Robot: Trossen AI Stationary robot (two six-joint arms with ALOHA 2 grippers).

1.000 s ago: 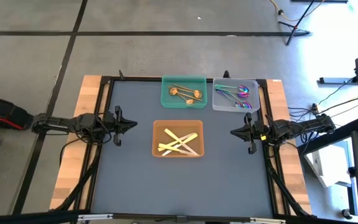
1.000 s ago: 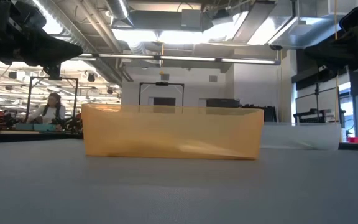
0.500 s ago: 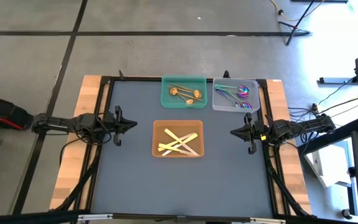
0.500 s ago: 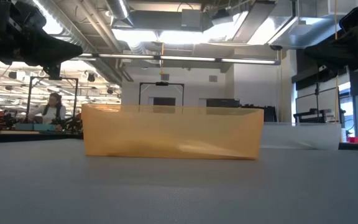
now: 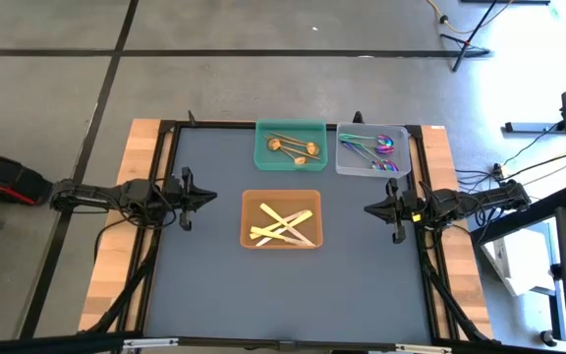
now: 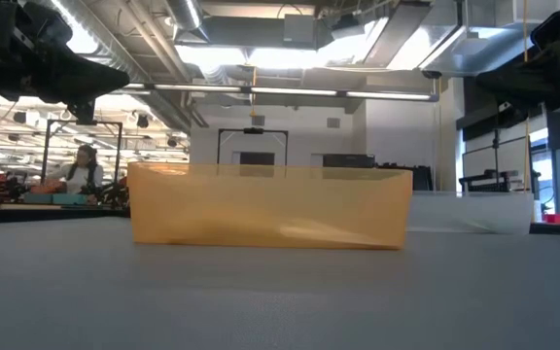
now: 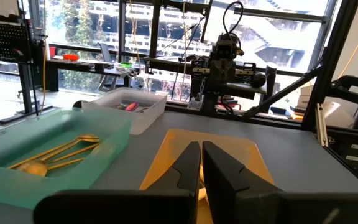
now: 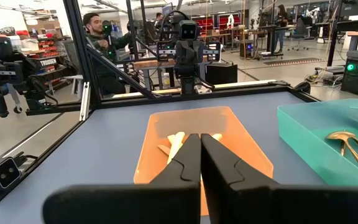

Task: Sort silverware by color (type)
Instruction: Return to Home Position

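The silverware lies sorted in three trays. Gold-copper pieces (image 5: 294, 147) rest in the green tray (image 5: 263, 157), iridescent purple-teal pieces (image 5: 375, 147) in the clear tray (image 5: 347, 165), pale yellow-cream pieces (image 5: 283, 227) in the orange tray (image 5: 252, 202). My left gripper (image 5: 211, 197) hovers at the table's left side, shut and empty, pointing at the orange tray (image 7: 173, 149). My right gripper (image 5: 369, 208) hovers at the right side, shut and empty, facing the orange tray (image 8: 148, 149). The green tray's gold pieces (image 7: 61, 152) show in the left wrist view.
Bare grey table surface (image 5: 283, 290) spreads on the near side of the orange tray and between the trays and both arms. A black frame (image 5: 168, 147) borders the table. People (image 6: 78, 167) sit in the room beyond, one (image 8: 98, 31) behind the left arm.
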